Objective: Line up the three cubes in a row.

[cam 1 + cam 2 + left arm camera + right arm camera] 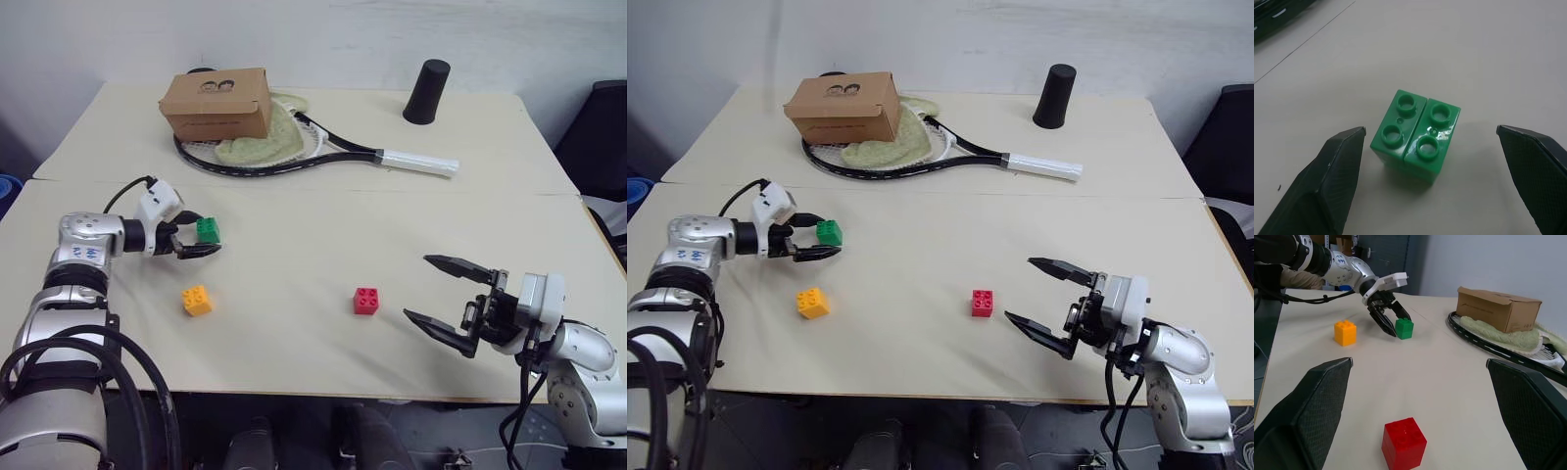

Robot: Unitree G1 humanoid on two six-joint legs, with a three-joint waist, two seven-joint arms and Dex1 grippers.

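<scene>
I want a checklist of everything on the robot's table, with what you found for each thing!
Surface: beige table, a seam line running across it.
Job's things: green cube, yellow-orange cube and red cube, all apart, not yet in a row.
Clutter: cardboard box on a racket with a green cloth; black cup at the far edge.
Grippers: left tool open, fingers either side of the green cube, not gripping; right tool open, empty, beside the red cube.
Cables: black cable on the left wrist.
Surroundings: pale wall behind the table.
</scene>
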